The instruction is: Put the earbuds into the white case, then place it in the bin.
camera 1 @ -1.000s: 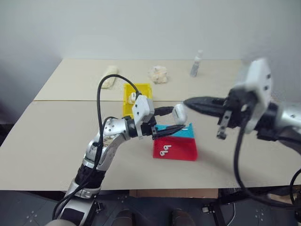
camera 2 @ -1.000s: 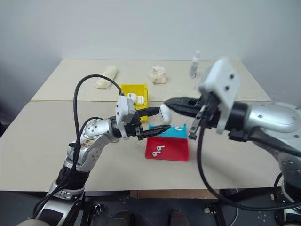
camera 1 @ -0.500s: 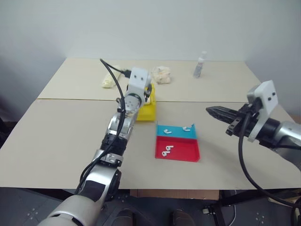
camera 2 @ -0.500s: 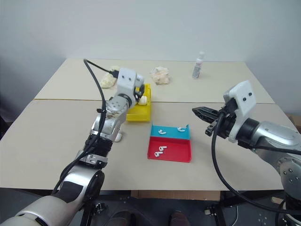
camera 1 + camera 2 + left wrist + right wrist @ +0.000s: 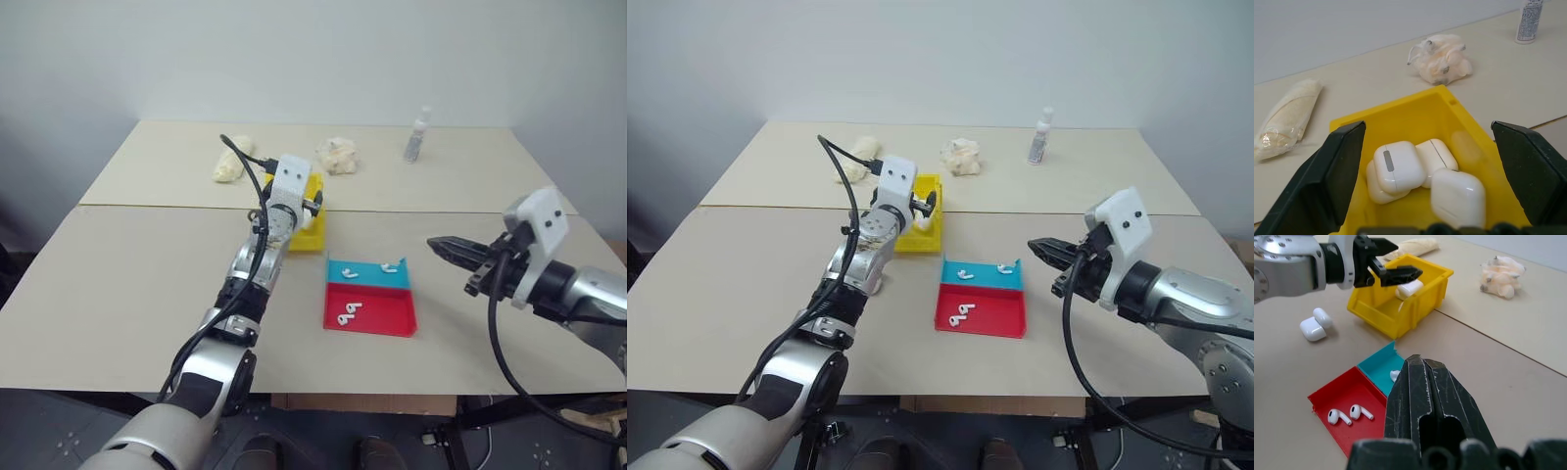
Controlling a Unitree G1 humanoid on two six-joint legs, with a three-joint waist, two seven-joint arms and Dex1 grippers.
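Note:
My left gripper [image 5: 1427, 128] is open just over the yellow bin [image 5: 1400, 120], with nothing between its fingers. Four white cases lie in the bin; the nearest white case [image 5: 1457, 196] rests below the gripper. The head view shows the left gripper [image 5: 924, 206] over the bin's [image 5: 911, 240] far end. My right gripper [image 5: 436, 242] is shut and empty, hovering to the right of the tray. Two earbuds [image 5: 346, 313] lie in the tray's red half, and single earbuds [image 5: 350, 273] lie in the teal half.
The red and teal tray [image 5: 377, 323] sits mid-table. Two more white cases [image 5: 1315, 325] lie on the table left of the bin. At the back stand a small bottle [image 5: 418, 135], a crumpled bag [image 5: 338, 155] and a wrapped roll [image 5: 230, 162].
The left gripper carried a white case from above the tray to the bin, then opened; the case now lies in the bin. The right gripper drew back to the right and sank.

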